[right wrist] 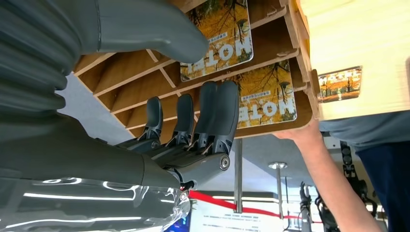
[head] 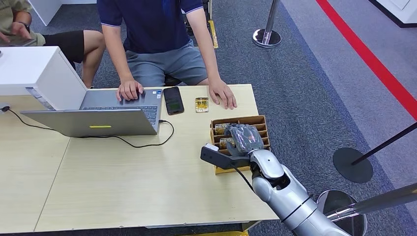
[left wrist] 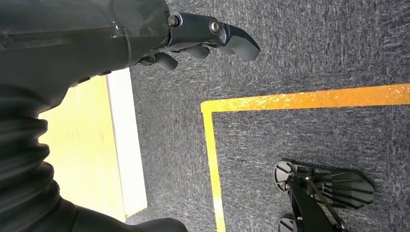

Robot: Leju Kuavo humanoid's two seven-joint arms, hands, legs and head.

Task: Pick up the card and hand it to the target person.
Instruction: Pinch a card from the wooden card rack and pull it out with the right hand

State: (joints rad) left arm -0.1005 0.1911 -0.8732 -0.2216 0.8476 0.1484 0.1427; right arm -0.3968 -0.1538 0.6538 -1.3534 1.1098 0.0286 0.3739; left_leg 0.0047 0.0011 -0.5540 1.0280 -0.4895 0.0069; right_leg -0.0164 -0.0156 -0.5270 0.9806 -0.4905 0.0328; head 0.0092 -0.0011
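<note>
Right hand [right wrist: 193,140] fingers [right wrist: 220,113] spread, holding nothing, against card [right wrist: 263,96] standing in wooden tray [head: 255,119].

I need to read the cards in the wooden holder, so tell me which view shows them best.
The right wrist view: two cards stand close in the wooden holder, print legible. The head view shows the holder small under the right hand. The left wrist view looks at carpet.

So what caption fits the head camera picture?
Robot hand reaches into the card box while a person waits at the table.
</note>
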